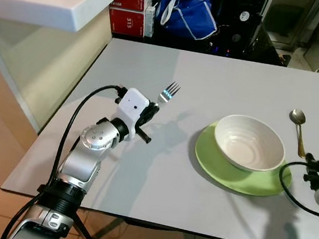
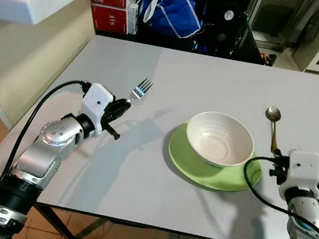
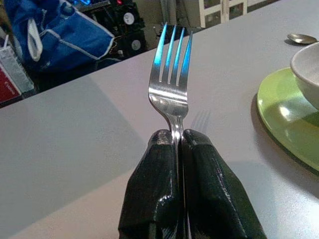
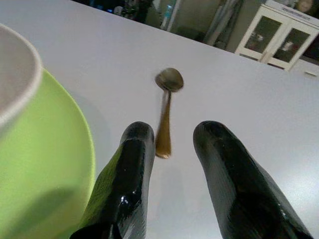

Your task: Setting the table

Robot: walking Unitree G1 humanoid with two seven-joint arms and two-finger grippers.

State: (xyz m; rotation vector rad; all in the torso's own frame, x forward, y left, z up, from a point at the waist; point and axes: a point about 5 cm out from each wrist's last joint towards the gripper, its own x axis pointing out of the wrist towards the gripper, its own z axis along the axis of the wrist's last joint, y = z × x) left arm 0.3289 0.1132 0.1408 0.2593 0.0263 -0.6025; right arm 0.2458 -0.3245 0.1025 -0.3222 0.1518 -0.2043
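Observation:
My left gripper [image 1: 152, 108] is shut on the handle of a silver fork [image 1: 169, 91], held above the grey table left of the plate; its tines [image 3: 171, 55] point away from me past the black fingertips [image 3: 159, 164]. A white bowl [image 1: 248, 142] sits on a green plate [image 1: 222, 174] at the table's middle right. A brass-coloured spoon [image 1: 299, 128] lies on the table just right of the plate. My right gripper [image 4: 172, 137] is open, low over the table, with the spoon's handle end [image 4: 163, 134] just beyond its fingertips.
The grey table [image 1: 141, 175] has bare room left of the plate and along its front edge. A white counter [image 1: 51, 7] juts in at the upper left. Red boxes [image 1: 132, 11] and a blue bag [image 1: 187, 9] stand behind the table's far edge.

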